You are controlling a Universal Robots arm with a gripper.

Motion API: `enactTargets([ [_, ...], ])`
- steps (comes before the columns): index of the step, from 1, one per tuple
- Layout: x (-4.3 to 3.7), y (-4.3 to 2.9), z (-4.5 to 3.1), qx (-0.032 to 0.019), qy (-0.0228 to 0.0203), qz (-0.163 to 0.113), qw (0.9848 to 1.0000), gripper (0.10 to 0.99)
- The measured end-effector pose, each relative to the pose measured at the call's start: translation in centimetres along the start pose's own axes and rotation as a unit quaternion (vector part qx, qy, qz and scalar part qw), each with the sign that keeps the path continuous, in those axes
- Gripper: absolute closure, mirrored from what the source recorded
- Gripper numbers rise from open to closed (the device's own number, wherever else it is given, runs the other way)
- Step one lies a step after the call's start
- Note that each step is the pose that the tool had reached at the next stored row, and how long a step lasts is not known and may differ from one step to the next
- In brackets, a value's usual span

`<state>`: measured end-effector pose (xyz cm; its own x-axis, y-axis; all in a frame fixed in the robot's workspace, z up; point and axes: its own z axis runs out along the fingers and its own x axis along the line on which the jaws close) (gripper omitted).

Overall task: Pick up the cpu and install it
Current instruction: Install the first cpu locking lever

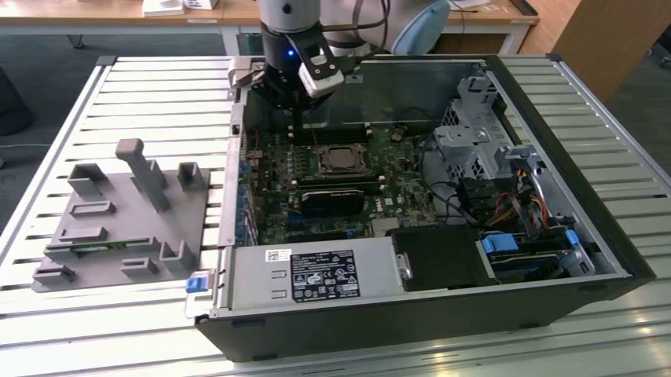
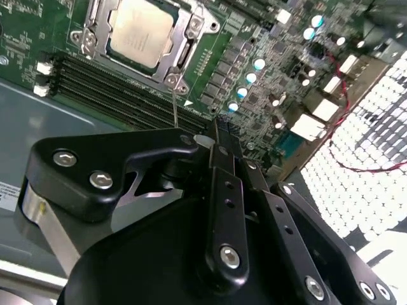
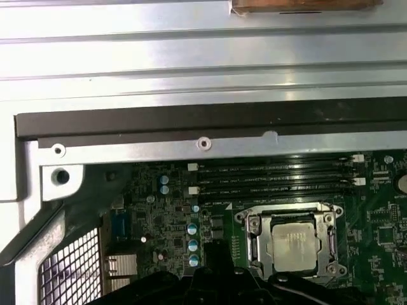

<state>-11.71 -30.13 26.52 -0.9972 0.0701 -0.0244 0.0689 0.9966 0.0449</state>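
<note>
One chip matters here, and we find the cpu point(image 2: 140, 32) already lying in the motherboard socket point(image 2: 181, 47), its silver-grey top showing at the upper left of the second wrist view and at the lower right of the first wrist view point(image 3: 296, 244). In the exterior view it sits at the middle of the frame point(image 1: 338, 159), inside the open computer case point(image 1: 587, 204) that lies on the slatted tabletop point(image 1: 157, 102).

We see the claw point(image 2: 213, 143) at the middle of the second wrist view, its fingers drawn together with nothing between them, poised over the memory slots point(image 2: 121, 89) just beside the socket. In the exterior view the arm point(image 1: 298, 63) hangs at the upper middle, over the far edge of the board. The grey fixture plate point(image 1: 126, 220) rests at the left of that frame, well apart from the case.

We judge the chip placed but not secured: the socket frame lies closed around it, but its thin lever is still raised. Risks from here are plain. A claw descending off-line could strike the memory slots or the tall capacitors point(image 2: 254, 70) nearby. Any nudge to the chip's rim could tilt it in its seat, and pressure on a tilted chip would bend the contacts below. We cannot tell whether it lies fully flat.
</note>
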Motion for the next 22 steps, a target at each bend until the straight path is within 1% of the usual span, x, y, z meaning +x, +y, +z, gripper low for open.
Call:
enactTargets([
  [5,-0.07,0.77,0.5,-0.0001,0.0,0.0,1.0,0.98],
  [8,-0.5,0.94,0.63,0.0,0.0001,0.0,1.0,0.98],
  [14,-2.27,1.18,0.81,0.0,0.0014,0.0,1.0,0.98],
  [20,-4.64,1.4,1.14,0.0002,0.0035,0.0,1.0,0.98],
  [21,-4.88,1.41,1.24,0.0001,0.0037,0.0,1.0,0.98],
  [22,-4.96,1.41,1.34,-0.0017,0.0038,0.0,1.0,0.98],
])
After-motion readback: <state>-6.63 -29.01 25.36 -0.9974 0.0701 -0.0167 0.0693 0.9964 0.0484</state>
